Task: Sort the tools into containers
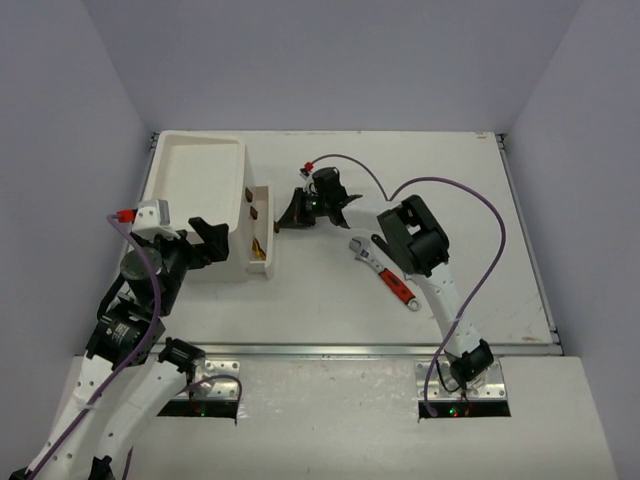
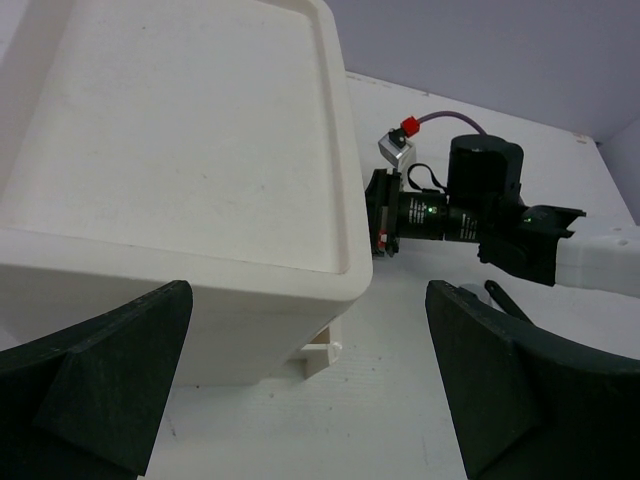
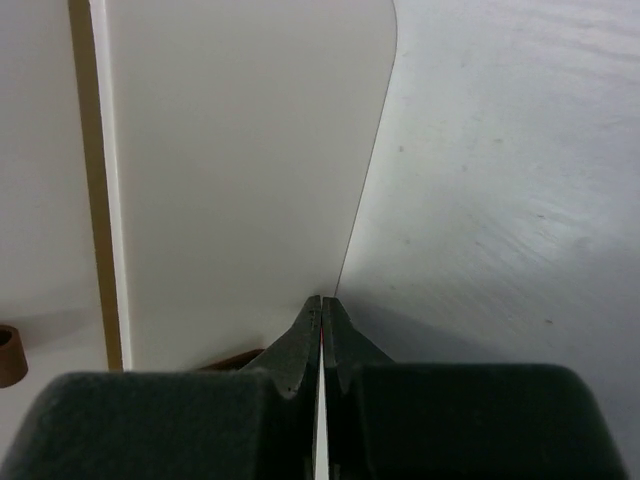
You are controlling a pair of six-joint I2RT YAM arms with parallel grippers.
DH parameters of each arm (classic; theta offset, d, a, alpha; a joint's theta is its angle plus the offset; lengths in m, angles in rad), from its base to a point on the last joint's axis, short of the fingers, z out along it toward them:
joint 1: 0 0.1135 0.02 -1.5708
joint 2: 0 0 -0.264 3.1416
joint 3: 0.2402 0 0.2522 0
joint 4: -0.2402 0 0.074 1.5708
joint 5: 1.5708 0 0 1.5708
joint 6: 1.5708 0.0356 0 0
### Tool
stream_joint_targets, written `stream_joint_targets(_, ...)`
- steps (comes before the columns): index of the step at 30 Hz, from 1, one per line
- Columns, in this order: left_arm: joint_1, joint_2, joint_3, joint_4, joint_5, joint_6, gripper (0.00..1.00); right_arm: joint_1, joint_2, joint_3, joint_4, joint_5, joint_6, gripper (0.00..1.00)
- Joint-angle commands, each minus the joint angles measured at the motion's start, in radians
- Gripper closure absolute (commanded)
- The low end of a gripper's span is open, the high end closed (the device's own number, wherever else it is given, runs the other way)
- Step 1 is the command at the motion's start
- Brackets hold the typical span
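Fingers (image 2: 95,390) of the left gripper (image 1: 212,238) stood spread wide and empty at the near corner of the white box (image 1: 190,170), probably to brace it. Its open drawer (image 1: 262,232) jutted sideways. The right gripper (image 1: 291,212), pinched shut on nothing, sat at the drawer's outer face, likely to push. The red-handled adjustable wrench (image 1: 392,280) lay unsorted, apart from the box.
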Motion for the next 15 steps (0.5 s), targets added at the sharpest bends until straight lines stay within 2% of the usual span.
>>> stream_joint_targets(1, 0.017, 0.007, 0.02, 0.038, -0.001, -0.001, 0.0, 0.066, -0.04, 0.015, 0.175, -0.066, 0.114, 1.0)
stream_joint_targets(5, 0.017, 0.001, 0.019, 0.04, -0.005, -0.001, 0.0, 0.103, -0.159, -0.16, 0.221, 0.105, 0.164, 1.0)
stream_joint_targets(10, 0.022, 0.003, 0.022, 0.035, -0.005, -0.002, 0.0, 0.129, -0.069, -0.022, 0.193, 0.058, 0.189, 1.0)
stream_joint_targets(15, 0.021, -0.022, 0.019, 0.036, -0.019, -0.004, 0.0, 0.131, -0.017, 0.001, 0.261, 0.032, 0.253, 1.0)
